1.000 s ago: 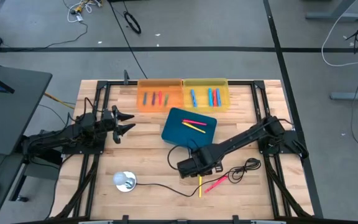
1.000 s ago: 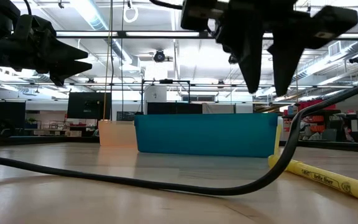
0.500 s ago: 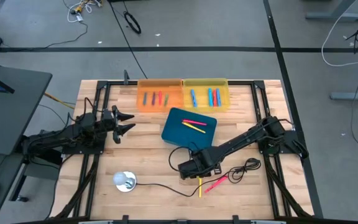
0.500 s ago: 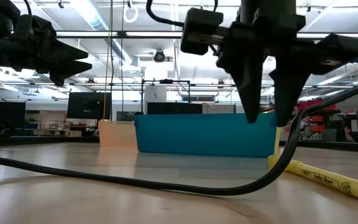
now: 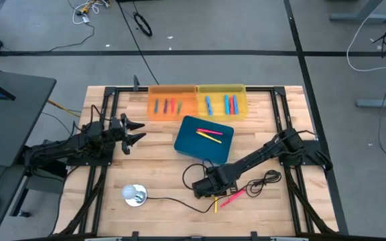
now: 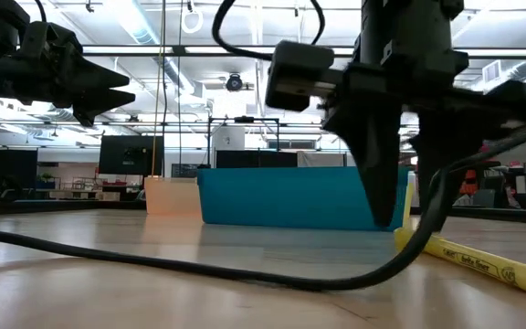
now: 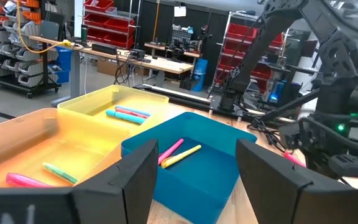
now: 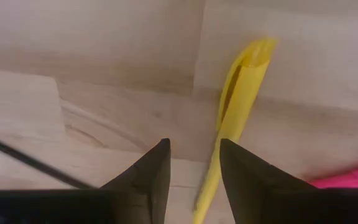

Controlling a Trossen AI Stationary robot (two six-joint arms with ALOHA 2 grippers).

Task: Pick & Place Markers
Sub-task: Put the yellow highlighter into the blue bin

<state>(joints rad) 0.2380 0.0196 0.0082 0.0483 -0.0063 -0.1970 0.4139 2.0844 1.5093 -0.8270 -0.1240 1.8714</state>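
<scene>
1. Lowered since a second ago, the right gripper (image 8: pixel 191 163) now has its jaws parted, empty, tips down at the wooden table (image 5: pixel 159 161).
2. One fingertip touches or overlaps the yellow marker (image 8: pixel 235 118); a pink marker (image 5: pixel 234 197) lies just beside it.
3. More markers lie in the blue bin (image 5: pixel 186 144), orange bin (image 5: pixel 154 90) and yellow bin (image 5: pixel 241 90).
4. Well apart, the left gripper (image 5: pixel 138 132) hovers, jaws apart, empty.

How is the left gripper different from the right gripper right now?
The left gripper hangs open above the table's left side, waiting; the right gripper is lowered beside a yellow marker near the front, fingers apart but narrower. The left points toward the bins; the right points straight down. Both hold nothing.
</scene>
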